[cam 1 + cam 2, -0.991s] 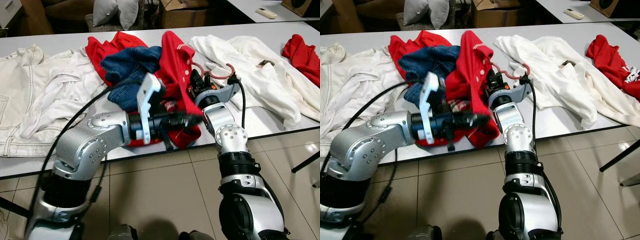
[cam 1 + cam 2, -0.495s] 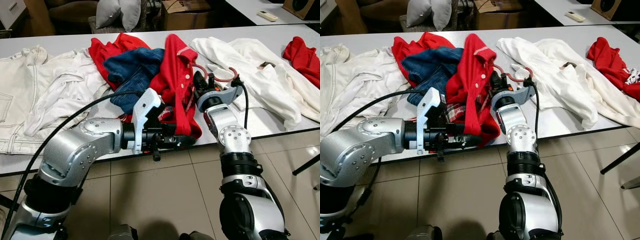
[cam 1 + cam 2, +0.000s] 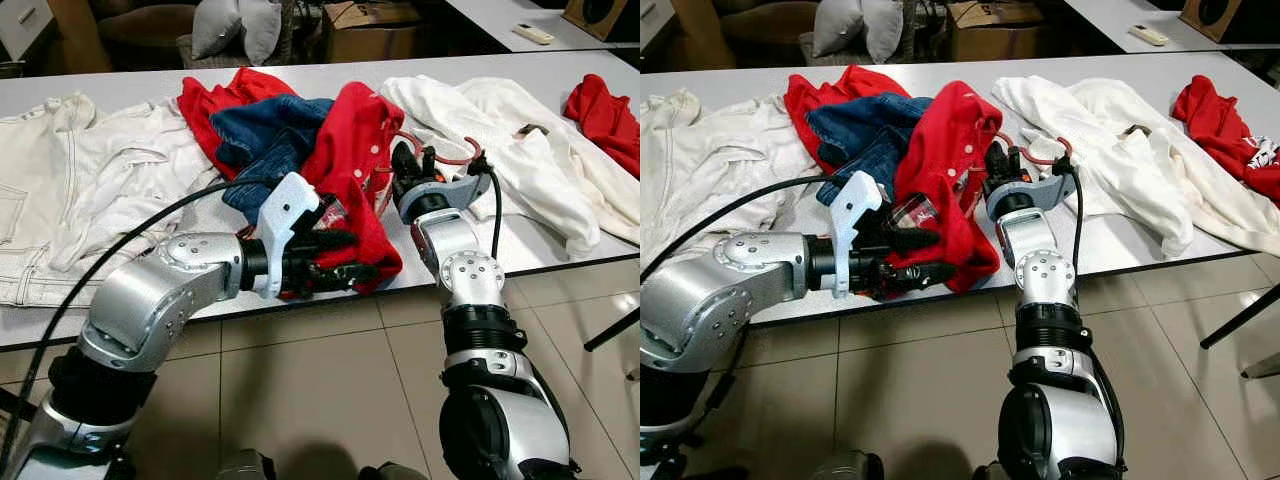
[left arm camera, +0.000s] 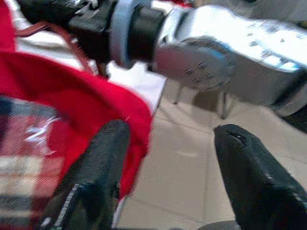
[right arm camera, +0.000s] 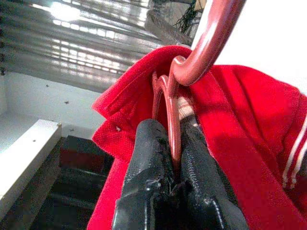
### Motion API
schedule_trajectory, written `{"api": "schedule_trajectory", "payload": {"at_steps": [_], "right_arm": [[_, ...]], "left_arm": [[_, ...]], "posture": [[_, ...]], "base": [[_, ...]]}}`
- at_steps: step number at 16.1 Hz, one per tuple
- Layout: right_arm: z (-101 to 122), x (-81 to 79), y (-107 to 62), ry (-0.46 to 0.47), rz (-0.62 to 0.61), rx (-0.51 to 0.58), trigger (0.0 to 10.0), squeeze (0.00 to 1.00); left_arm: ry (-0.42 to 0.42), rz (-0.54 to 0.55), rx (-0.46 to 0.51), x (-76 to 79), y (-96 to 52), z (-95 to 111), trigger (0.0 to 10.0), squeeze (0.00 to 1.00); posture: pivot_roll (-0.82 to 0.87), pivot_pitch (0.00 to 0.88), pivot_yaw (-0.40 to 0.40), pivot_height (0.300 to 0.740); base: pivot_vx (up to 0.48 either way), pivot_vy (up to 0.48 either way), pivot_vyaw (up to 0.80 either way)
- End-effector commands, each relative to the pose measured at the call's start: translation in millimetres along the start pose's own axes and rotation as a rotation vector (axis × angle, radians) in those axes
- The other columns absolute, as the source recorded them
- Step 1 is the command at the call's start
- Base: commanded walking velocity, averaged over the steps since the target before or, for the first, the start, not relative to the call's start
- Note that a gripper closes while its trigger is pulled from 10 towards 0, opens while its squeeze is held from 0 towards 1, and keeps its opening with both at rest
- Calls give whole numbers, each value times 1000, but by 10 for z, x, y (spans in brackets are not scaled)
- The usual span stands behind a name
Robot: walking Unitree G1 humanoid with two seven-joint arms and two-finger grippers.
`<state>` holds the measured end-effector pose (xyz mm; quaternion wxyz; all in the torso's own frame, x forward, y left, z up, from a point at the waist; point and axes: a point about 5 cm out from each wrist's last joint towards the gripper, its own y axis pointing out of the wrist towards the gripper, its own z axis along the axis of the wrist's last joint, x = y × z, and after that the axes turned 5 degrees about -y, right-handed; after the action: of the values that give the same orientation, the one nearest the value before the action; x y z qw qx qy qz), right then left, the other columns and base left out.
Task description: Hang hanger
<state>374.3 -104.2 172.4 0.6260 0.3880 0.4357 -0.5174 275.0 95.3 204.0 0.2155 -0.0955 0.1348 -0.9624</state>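
A red polo shirt (image 3: 352,135) is bunched on the white table (image 3: 520,255) with a pinkish-red hanger (image 3: 452,156) inside its collar. My right gripper (image 3: 405,168) sits just right of the shirt, shut on the hanger's neck. In the right wrist view, the hanger (image 5: 207,45) runs down between the closed fingers (image 5: 144,158), with the red collar (image 5: 249,124) around them. My left gripper (image 3: 345,258) is open at the shirt's lower hem by the table's front edge. In the left wrist view, one finger (image 4: 98,167) rests against the red fabric (image 4: 72,105) and the other finger (image 4: 249,172) hangs over the floor.
Blue jeans (image 3: 265,135) and another red garment (image 3: 215,95) lie just left of the shirt. White clothes (image 3: 90,170) cover the table's left side, and a white top (image 3: 520,150) lies at the right. A red cloth (image 3: 605,105) sits at the far right. Tiled floor (image 3: 300,400) lies below.
The top of the red shirt has sunk a little. My left gripper has moved down a little and its fingers now straddle the hem.
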Motion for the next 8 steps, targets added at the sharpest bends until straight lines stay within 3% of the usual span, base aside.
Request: {"api": "schedule_trajectory", "payload": {"at_steps": [1, 3, 5, 6, 7, 8], "right_arm": [[-93, -44, 6, 29, -4, 7, 10000, 0], [46, -13, 18, -26, -11, 37, 10000, 0], [151, -30, 47, -86, -3, 47, 10000, 0], [388, -242, 137, -204, 74, 71, 10000, 0], [449, -321, 157, -211, 103, 84, 10000, 0], [575, -524, 186, -200, 184, 118, 10000, 0]], "left_arm": [[16, 39, -9, -48, -12, -4, 10000, 1000], [30, 104, 14, -132, -119, -30, 10000, 1000], [5, 98, 71, -146, -218, -13, 10000, 1000], [-37, 160, 177, -234, -427, 32, 10000, 1000], [-41, 198, 193, -278, -476, 32, 10000, 1000], [-45, 310, 198, -399, -559, 3, 10000, 714]], "posture": [[74, 57, -20, 740], [72, 60, -17, 740], [69, 60, -15, 740], [66, 57, -19, 740], [66, 57, -21, 740], [69, 57, -26, 740]], "base": [[0, 0, 0], [0, 0, 0], [0, 0, 0], [0, 0, 0], [0, 0, 0], [0, 0, 0]]}}
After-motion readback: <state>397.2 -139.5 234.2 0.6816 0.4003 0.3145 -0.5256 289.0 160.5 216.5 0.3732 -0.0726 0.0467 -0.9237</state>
